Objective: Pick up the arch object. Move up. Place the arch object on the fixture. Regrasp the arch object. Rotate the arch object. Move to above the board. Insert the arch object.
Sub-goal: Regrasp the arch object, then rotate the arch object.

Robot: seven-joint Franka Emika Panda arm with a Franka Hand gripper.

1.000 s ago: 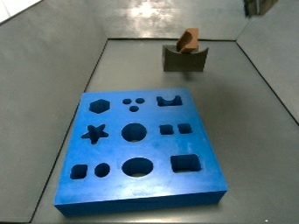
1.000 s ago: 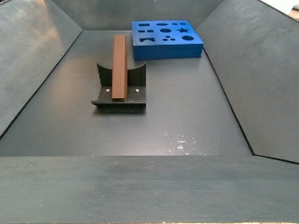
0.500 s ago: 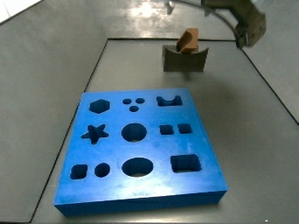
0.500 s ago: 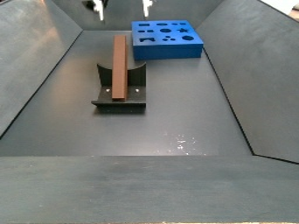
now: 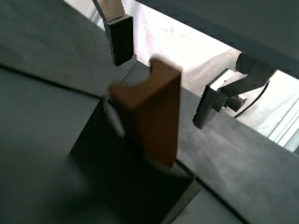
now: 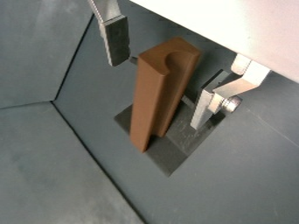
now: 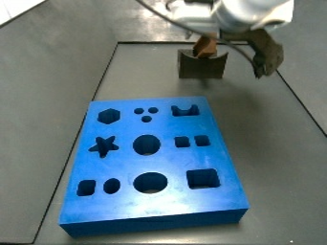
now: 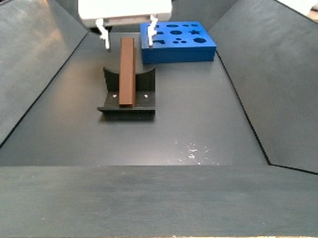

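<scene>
The arch object (image 8: 126,70), a long brown bar, lies along the scoop of the dark fixture (image 8: 143,99), with its grooved end showing in a wrist view (image 6: 162,96). It also shows in the side view (image 7: 205,44) and wrist view (image 5: 152,105). My gripper (image 8: 126,37) hangs open over the bar's far end, one finger on each side, not touching it. The silver fingers (image 6: 115,39) stand well apart from the wood, and the gripper (image 5: 167,70) (image 6: 162,72) holds nothing. The blue board (image 7: 173,161) lies apart from the fixture (image 7: 196,66).
Sloping grey walls (image 8: 50,74) enclose the floor on both sides. The board (image 8: 174,54) sits just beyond the fixture in a side view. The arm's white body (image 7: 236,14) hangs over the fixture.
The gripper has come down from the edge of the view to straddle the bar's far end. The bar, the fixture and the board have not moved.
</scene>
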